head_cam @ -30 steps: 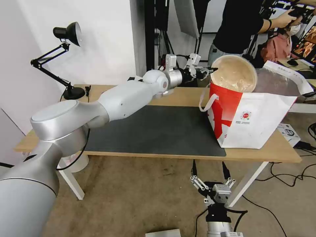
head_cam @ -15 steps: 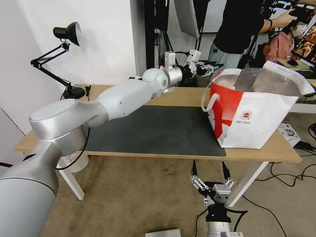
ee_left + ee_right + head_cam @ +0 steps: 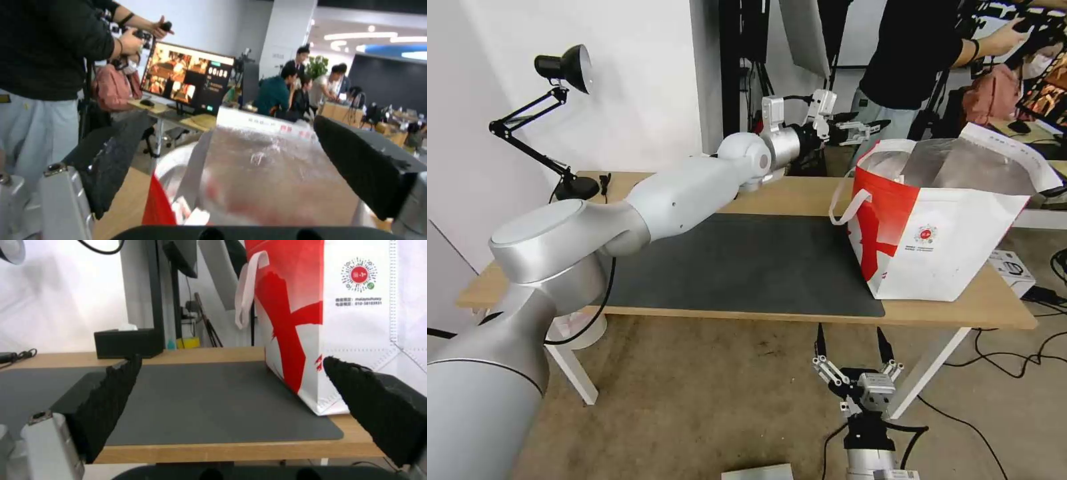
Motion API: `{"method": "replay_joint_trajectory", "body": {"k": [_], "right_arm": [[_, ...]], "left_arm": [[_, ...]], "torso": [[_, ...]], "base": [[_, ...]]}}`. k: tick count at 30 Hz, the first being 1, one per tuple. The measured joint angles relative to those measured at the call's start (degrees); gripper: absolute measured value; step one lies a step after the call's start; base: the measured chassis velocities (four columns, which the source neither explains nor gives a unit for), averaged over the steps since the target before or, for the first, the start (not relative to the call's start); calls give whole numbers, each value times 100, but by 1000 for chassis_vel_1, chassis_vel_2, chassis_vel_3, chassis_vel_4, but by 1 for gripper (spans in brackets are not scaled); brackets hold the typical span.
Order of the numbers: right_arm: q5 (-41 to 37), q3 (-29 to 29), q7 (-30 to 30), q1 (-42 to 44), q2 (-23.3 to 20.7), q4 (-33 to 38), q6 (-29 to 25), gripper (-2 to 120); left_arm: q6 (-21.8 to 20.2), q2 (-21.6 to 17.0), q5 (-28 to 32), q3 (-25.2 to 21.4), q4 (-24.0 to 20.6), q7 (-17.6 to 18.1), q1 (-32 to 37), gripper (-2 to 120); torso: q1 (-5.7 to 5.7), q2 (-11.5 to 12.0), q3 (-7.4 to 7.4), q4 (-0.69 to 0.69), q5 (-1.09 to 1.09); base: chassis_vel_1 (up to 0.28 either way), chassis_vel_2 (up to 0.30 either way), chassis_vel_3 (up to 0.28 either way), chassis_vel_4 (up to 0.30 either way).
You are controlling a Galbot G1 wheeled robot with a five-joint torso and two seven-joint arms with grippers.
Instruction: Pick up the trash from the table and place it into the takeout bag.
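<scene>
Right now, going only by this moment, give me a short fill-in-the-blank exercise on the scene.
1. The left gripper hangs over the bag with its fingers ____.
2. The bag stands on the table, partly on the dark ____.
3. The right gripper waits open, lower than the table's ____ edge.

Missing words: open; mat; front

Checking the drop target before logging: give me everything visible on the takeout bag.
The takeout bag stands upright on the right end of the table, its near left corner on the dark grey mat. Its side is white with a red swath and a small round red logo; a white strap handle hangs at the left. The mouth gapes open, showing silver foil lining and a folded-out white flap. The open left gripper hovers just above its left rim, apart from it.
</scene>
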State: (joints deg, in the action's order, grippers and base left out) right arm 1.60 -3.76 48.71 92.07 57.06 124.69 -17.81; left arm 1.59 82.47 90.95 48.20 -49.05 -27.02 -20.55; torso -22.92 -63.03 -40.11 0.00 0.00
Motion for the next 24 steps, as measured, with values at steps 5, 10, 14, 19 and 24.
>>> {"method": "replay_joint_trajectory", "body": {"k": [5, 10, 14, 19, 24], "right_arm": [[0, 0, 0, 0, 0, 0, 0, 100], [0, 0, 0, 0, 0, 0, 0, 100], [0, 0, 0, 0, 0, 0, 0, 100], [0, 0, -1, -1, 0, 0, 0, 100], [0, 0, 0, 0, 1, 0, 0, 100]], "left_arm": [[102, -45, -9, -242, -153, 293, -4, 100], [565, -521, -502, -509, -857, 1433, -44, 100], [737, -985, -915, -735, -1362, 1824, -51, 100], [772, -1812, -1341, -1024, -2118, 2255, -36, 100], [780, -2832, -1813, -1039, -2908, 2587, 90, 100]], "torso": [[0, 0, 0, -2, 0], [0, 0, 0, -1, 0], [0, 0, 0, 1, -2], [0, 0, 1, -2, -1], [0, 0, 0, 3, -3]], "base": [[0, 0, 0, 0], [0, 0, 0, 0], [0, 0, 0, 0], [0, 0, 0, 0], [0, 0, 0, 0]]}}
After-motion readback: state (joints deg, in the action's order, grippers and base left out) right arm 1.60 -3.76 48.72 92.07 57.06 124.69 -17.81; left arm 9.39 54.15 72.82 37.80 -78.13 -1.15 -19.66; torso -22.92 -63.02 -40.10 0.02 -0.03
